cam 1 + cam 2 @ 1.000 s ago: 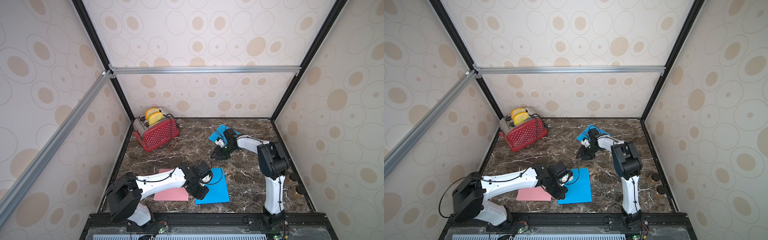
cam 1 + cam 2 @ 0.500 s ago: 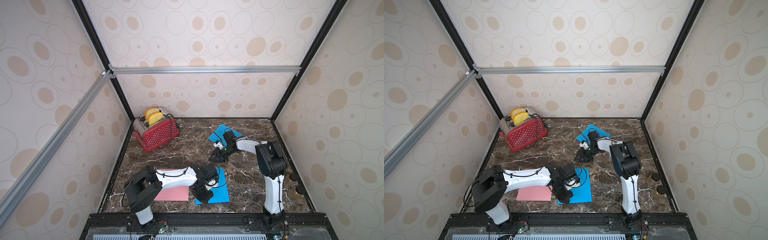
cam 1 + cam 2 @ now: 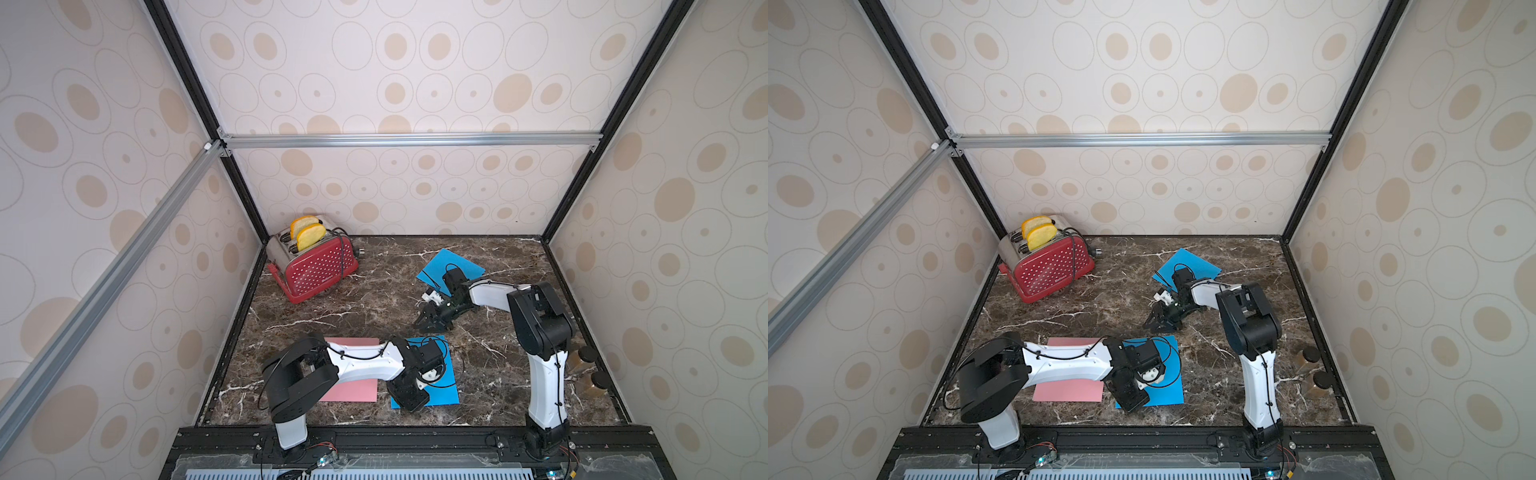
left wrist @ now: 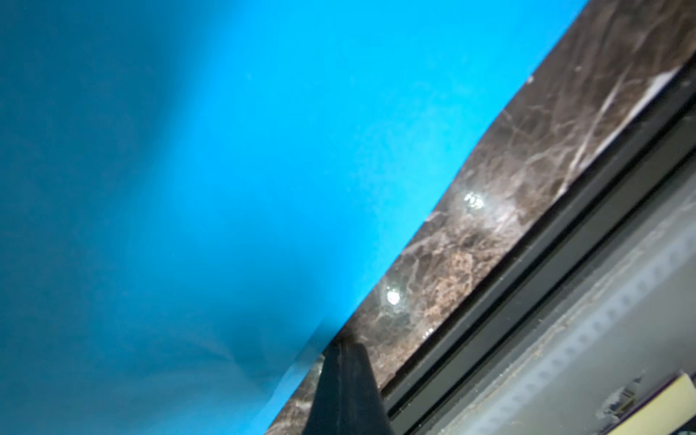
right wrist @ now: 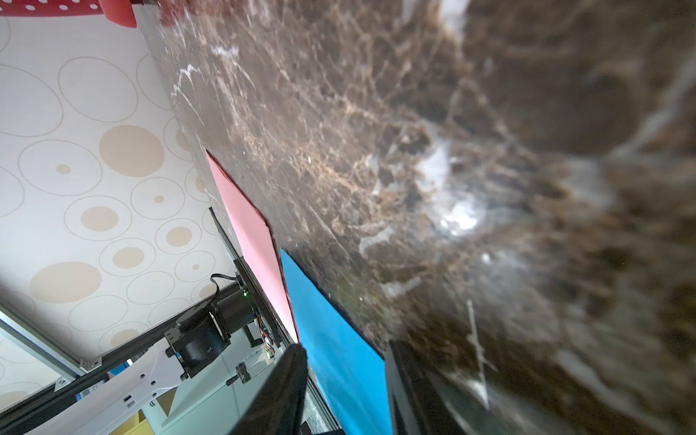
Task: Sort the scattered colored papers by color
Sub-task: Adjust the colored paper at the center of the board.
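On the marble table [image 3: 374,316], a red toaster [image 3: 320,268] at 10 o'clock bears lettering too small to read. The pink paper [image 3: 355,392] at 7 and near blue paper [image 3: 448,386] at 6 lie long axis 12-to-6; the far blue paper [image 3: 455,261] at 1 lies cornerwise. The left gripper [image 3: 410,405], closed, touches the near sheet's corner; the right gripper [image 3: 424,326] gapes empty between both blues.

left arm [image 3: 365,365], right arm [image 3: 544,390]: white links, black joints, thin black cables; left hand [image 3: 412,407], right hand [image 3: 424,325] black
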### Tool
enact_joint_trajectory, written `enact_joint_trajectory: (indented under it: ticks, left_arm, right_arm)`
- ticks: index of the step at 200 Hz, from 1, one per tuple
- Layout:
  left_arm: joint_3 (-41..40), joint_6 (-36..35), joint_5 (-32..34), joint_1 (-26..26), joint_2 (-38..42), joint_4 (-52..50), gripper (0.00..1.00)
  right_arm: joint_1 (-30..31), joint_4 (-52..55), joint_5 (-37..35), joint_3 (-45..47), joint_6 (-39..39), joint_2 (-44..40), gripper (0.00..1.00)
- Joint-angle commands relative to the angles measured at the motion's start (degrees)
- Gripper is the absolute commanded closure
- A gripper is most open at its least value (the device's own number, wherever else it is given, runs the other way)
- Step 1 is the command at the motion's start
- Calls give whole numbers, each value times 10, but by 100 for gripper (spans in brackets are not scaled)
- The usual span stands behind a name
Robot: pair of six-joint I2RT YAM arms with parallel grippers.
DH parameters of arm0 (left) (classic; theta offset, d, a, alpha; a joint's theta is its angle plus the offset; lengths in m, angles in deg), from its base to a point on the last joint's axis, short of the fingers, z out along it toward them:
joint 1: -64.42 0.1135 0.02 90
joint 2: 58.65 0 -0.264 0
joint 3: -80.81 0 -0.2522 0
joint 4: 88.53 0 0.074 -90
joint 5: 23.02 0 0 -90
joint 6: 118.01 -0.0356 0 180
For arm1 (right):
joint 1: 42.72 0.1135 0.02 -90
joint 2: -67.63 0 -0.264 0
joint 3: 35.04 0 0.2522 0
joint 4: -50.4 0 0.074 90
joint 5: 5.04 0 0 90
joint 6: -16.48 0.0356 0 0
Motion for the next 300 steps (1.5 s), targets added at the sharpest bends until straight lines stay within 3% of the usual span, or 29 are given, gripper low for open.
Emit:
enact_joint_trajectory:
  ticks: [1,55,136,254,300]
  left_arm:
    - [15,-17,62,-10,-17,3,100]
    - [10,-18,91,-10,-29,-2,100]
    - [12,-23,84,-10,-31,-6,100]
    - [0,-19,73,-10,3,-16,100]
    - [107,-39,106,-9,51,-134,100]
  right_arm:
    - [13,49,-57,27,-4,22,59]
    - [17,74,-62,46,-14,17,61]
    - [17,99,-82,40,-32,14,61]
    - [12,212,-148,-129,-89,15,58]
    - [-46,272,-203,-235,-135,28,56]
